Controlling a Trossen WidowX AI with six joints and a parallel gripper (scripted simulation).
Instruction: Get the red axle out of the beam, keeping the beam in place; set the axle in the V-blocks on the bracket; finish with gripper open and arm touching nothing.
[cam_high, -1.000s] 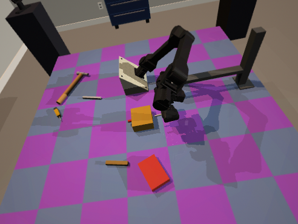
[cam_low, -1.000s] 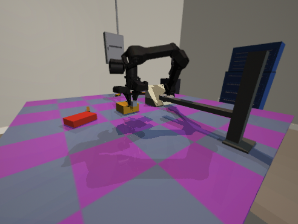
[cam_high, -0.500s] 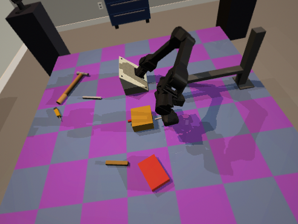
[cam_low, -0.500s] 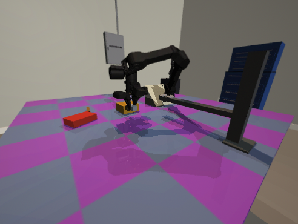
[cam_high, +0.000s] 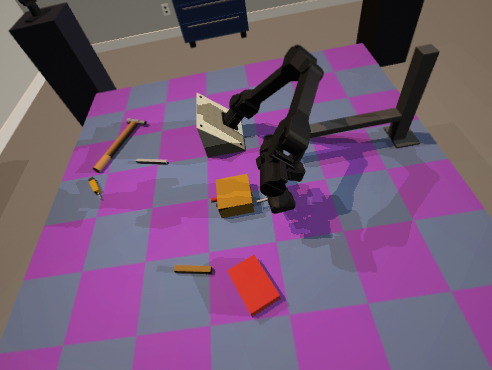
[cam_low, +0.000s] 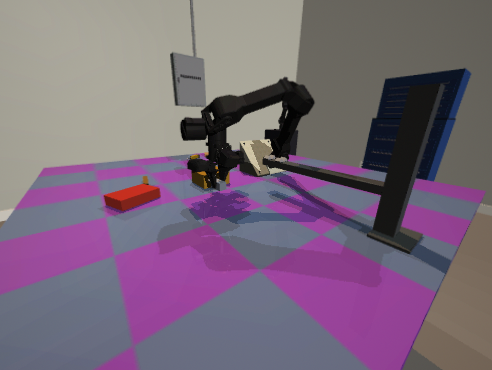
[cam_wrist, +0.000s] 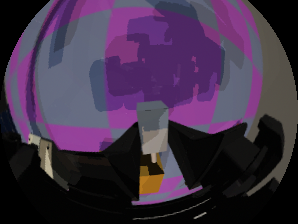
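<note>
The orange block (cam_high: 234, 194) (cam_low: 201, 179) (cam_wrist: 151, 184), the beam, sits on the table. The red axle (cam_high: 214, 199) shows only as a short end out of its left side in the top view. My gripper (cam_high: 281, 201) (cam_low: 219, 183) (cam_wrist: 150, 123) is shut on a grey block with a thin pale pin (cam_high: 262, 200) (cam_wrist: 153, 157), low at the beam's right side. The pin points at the beam; whether its tip is in the hole I cannot tell. The dark bracket (cam_high: 357, 121) (cam_low: 325, 175) carries small pale pieces (cam_low: 276, 158), apparently the V-blocks, at its far end; the arm hides them in the top view.
The arm stands on a pale wedge (cam_high: 223, 148) (cam_low: 248, 150) near the bracket's end. A tall post (cam_high: 418, 90) (cam_low: 410, 160) holds the bracket. A red block (cam_high: 254, 286) (cam_low: 131, 196) and wooden bar (cam_high: 193, 270) lie in front; a hammer (cam_high: 120, 142), pale rod (cam_high: 152, 161) and yellow tool (cam_high: 95, 187) lie left.
</note>
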